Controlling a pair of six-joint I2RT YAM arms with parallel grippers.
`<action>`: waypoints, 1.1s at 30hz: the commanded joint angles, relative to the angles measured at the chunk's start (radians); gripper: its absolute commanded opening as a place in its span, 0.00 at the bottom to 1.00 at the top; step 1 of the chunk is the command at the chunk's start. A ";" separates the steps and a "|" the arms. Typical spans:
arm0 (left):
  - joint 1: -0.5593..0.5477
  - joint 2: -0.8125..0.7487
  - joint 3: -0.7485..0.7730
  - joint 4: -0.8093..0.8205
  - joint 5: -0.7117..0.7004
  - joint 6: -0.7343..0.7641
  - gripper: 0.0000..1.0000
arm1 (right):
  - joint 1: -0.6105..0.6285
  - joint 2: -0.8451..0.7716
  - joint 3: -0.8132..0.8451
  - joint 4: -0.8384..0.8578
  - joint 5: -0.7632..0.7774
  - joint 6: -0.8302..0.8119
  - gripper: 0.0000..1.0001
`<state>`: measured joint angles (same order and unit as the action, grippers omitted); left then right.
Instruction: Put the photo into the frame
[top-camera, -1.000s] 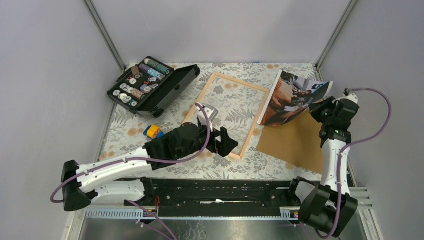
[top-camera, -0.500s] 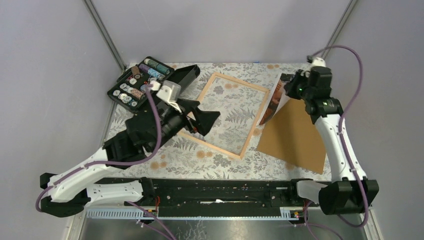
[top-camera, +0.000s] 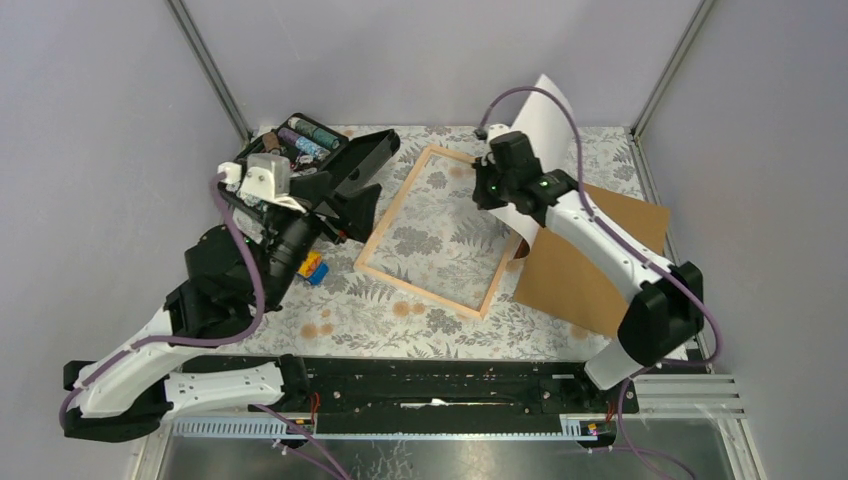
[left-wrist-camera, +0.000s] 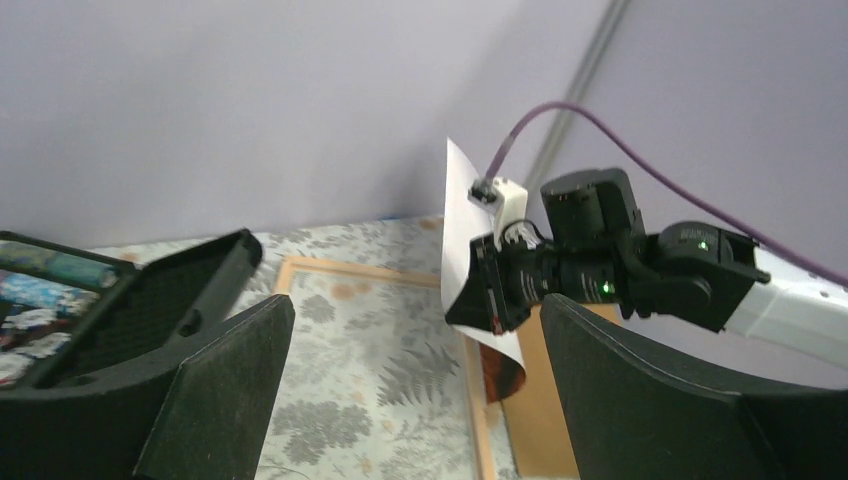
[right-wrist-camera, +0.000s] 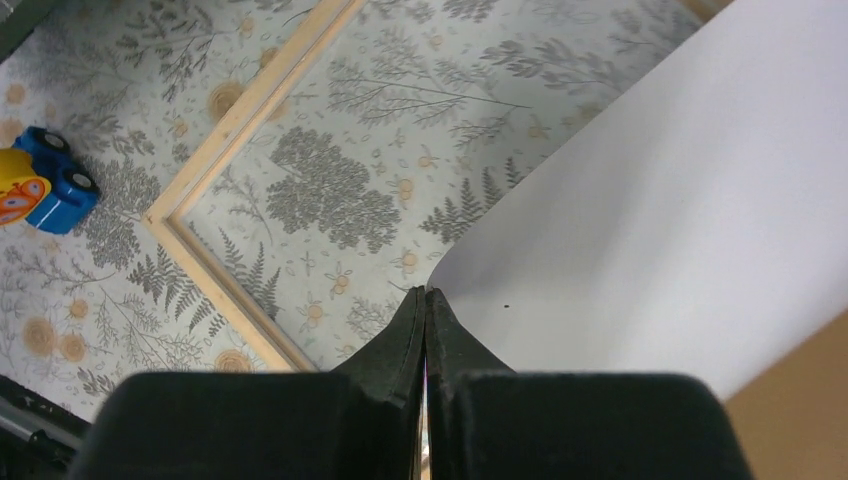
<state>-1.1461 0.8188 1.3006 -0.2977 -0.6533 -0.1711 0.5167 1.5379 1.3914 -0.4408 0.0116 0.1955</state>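
The pale wooden frame (top-camera: 420, 291) lies flat on the fern-patterned cloth. Just off its right rail lies the brown backing board (top-camera: 590, 270). The photo (top-camera: 548, 115) stands nearly upright above that right rail, with its white back turned toward the frame's opening. The right gripper (right-wrist-camera: 425, 300) pinches it at the edge, fingers pressed together on the sheet. Off the frame's left rail sits the open black case (top-camera: 370, 152). The left gripper (top-camera: 345, 200) hovers between case and frame, fingers spread wide and empty. A small blue-and-yellow toy car (top-camera: 312, 267) lies beside the frame's near-left corner. The left wrist view shows the print's dark orange face, at the curled lower end. The right wrist view shows only blank white.
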 joint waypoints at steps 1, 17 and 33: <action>0.003 -0.050 -0.028 0.110 -0.139 0.131 0.99 | 0.073 0.081 0.094 0.011 0.028 -0.002 0.00; 0.006 -0.202 -0.295 0.361 -0.307 0.294 0.99 | 0.246 0.303 0.066 0.191 -0.115 0.322 0.00; 0.012 -0.149 -0.351 0.386 -0.302 0.310 0.99 | -0.003 0.164 -0.183 0.320 -0.332 0.386 0.69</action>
<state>-1.1374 0.6628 0.9546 0.0467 -0.9546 0.1276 0.7025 1.8595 1.3273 -0.1661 -0.2390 0.5789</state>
